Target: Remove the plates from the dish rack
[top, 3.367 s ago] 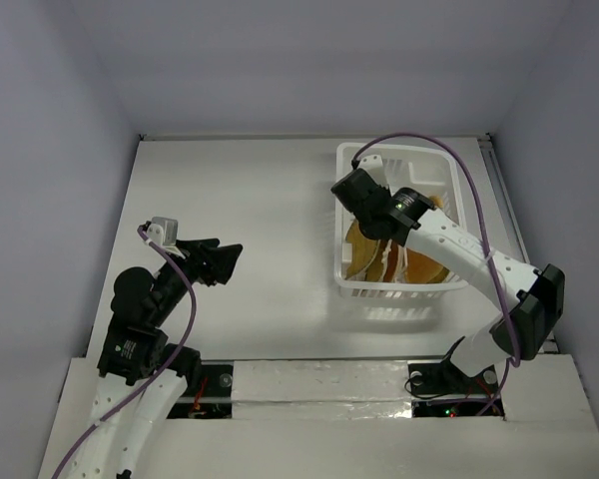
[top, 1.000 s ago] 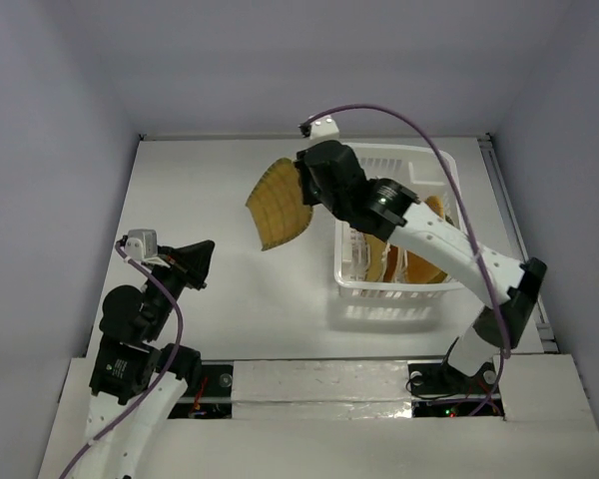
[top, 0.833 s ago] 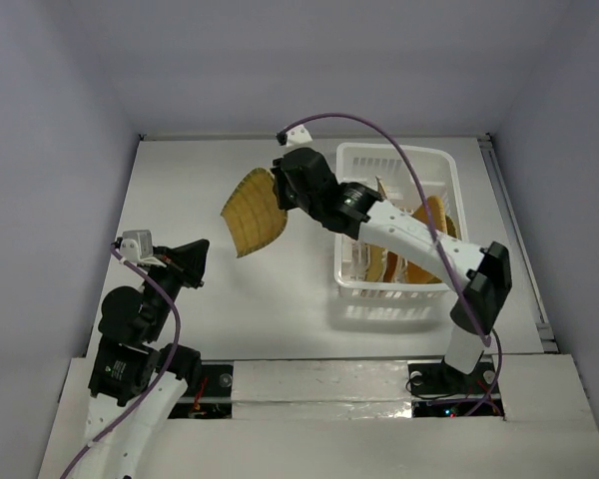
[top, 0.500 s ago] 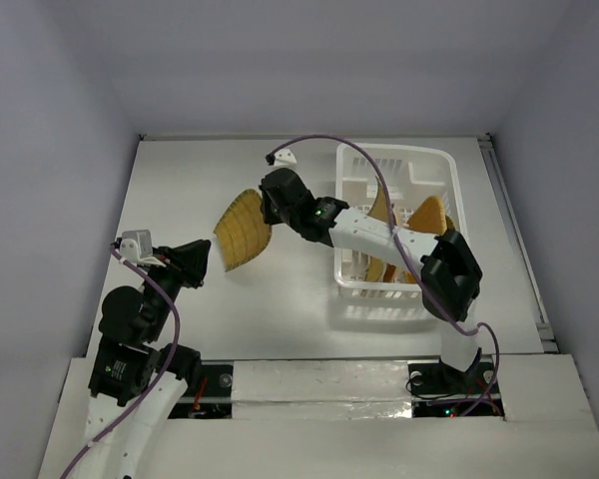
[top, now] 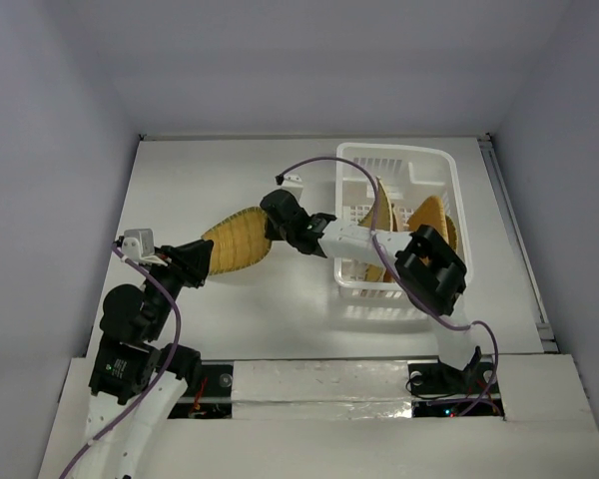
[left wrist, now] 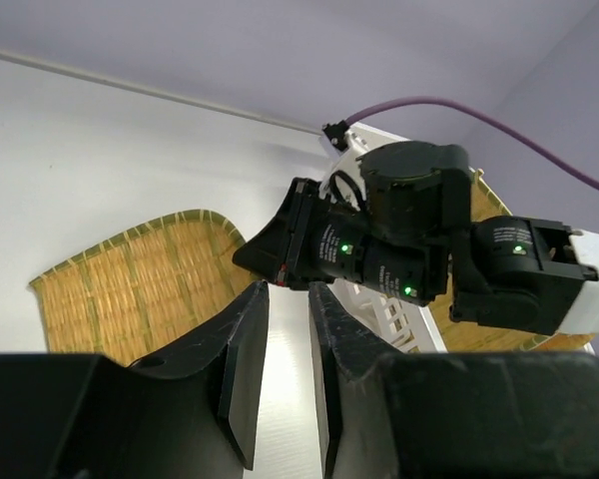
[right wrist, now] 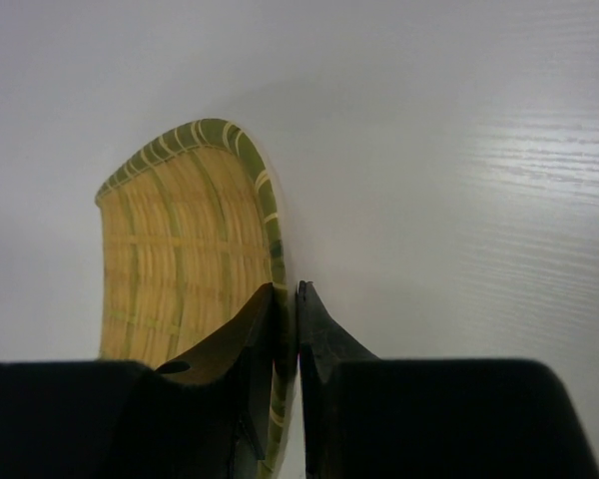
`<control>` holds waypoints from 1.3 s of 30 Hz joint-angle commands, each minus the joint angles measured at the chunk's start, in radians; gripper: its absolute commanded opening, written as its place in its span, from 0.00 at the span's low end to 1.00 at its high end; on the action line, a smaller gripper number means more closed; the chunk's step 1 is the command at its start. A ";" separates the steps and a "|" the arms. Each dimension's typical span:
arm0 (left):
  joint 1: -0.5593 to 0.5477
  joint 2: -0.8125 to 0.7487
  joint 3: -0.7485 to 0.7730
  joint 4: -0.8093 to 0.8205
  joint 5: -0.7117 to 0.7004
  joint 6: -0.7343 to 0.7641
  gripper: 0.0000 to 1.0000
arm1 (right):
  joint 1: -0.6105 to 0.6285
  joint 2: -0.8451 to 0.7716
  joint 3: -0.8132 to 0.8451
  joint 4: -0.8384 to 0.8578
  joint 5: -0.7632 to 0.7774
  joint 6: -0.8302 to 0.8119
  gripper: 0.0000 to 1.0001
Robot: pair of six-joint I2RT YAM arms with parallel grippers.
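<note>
Plate [top: 235,249], fan-shaped and woven, is pinched by its rim between the closed fingers of the right gripper [right wrist: 286,291], low over the table [top: 200,180], left of the dish rack [top: 419,160]. Left gripper [left wrist: 288,299] points at it, jaws narrowly apart around nothing. More plates [top: 431,216] stand on edge inside the rack.

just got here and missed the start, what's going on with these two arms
The right gripper pinches the rim of a fan-shaped plate, held low left of the dish rack. The left gripper sits close by it, jaws slightly apart and empty. More plates stand in the rack.
</note>
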 commanded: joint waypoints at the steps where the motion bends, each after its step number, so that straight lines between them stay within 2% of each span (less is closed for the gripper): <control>1: -0.005 0.012 0.021 0.045 0.019 -0.004 0.21 | -0.005 0.031 -0.002 0.058 0.037 0.047 0.09; 2: -0.005 0.014 0.021 0.045 0.022 -0.004 0.21 | -0.005 0.040 0.022 0.045 0.037 0.046 0.17; 5: -0.005 0.014 0.021 0.045 0.022 -0.004 0.21 | -0.005 0.072 0.053 0.008 0.038 0.035 0.29; 12: -0.005 0.012 0.019 0.046 0.028 -0.004 0.22 | -0.014 0.089 0.096 -0.035 0.040 0.004 0.35; 16: -0.005 0.011 0.019 0.048 0.030 -0.004 0.22 | -0.014 0.029 0.102 -0.061 0.028 -0.065 0.46; 17: -0.005 0.011 0.018 0.048 0.028 -0.002 0.23 | -0.014 -0.013 0.109 -0.071 0.026 -0.079 0.52; 18: -0.005 0.009 0.018 0.050 0.030 -0.002 0.24 | -0.014 -0.038 0.110 -0.079 0.021 -0.094 0.52; 22: -0.005 0.009 0.018 0.053 0.034 -0.001 0.28 | -0.014 -0.211 0.102 -0.172 0.032 -0.192 0.51; 23: -0.005 0.009 0.016 0.054 0.040 0.002 0.29 | -0.014 -0.253 0.098 -0.209 0.049 -0.207 0.35; 25: -0.005 0.011 0.015 0.057 0.045 0.002 0.33 | -0.024 -0.380 0.083 -0.319 0.154 -0.243 0.14; 26: -0.005 0.009 0.013 0.060 0.053 0.002 0.33 | -0.024 -0.425 0.067 -0.352 0.182 -0.250 0.00; 27: -0.005 0.008 0.013 0.062 0.056 0.004 0.34 | -0.048 -0.509 0.035 -0.383 0.219 -0.250 0.00; 30: -0.005 -0.002 0.012 0.063 0.060 0.002 0.35 | -0.059 -0.624 -0.028 -0.505 0.268 -0.255 0.00; 32: -0.005 -0.006 0.012 0.063 0.059 0.002 0.36 | -0.068 -0.713 -0.065 -0.631 0.317 -0.211 0.00; 35: -0.014 -0.012 0.012 0.063 0.059 0.002 0.37 | -0.068 -0.845 -0.138 -0.717 0.321 -0.146 0.00; 37: -0.014 -0.014 0.012 0.065 0.060 0.002 0.38 | -0.068 -0.905 -0.178 -0.745 0.305 -0.119 0.10; 38: -0.014 -0.014 0.010 0.066 0.062 0.002 0.38 | -0.068 -0.945 -0.203 -0.756 0.298 -0.093 0.25; 39: -0.024 -0.012 0.010 0.066 0.063 0.002 0.38 | -0.068 -0.956 -0.212 -0.765 0.287 -0.082 0.30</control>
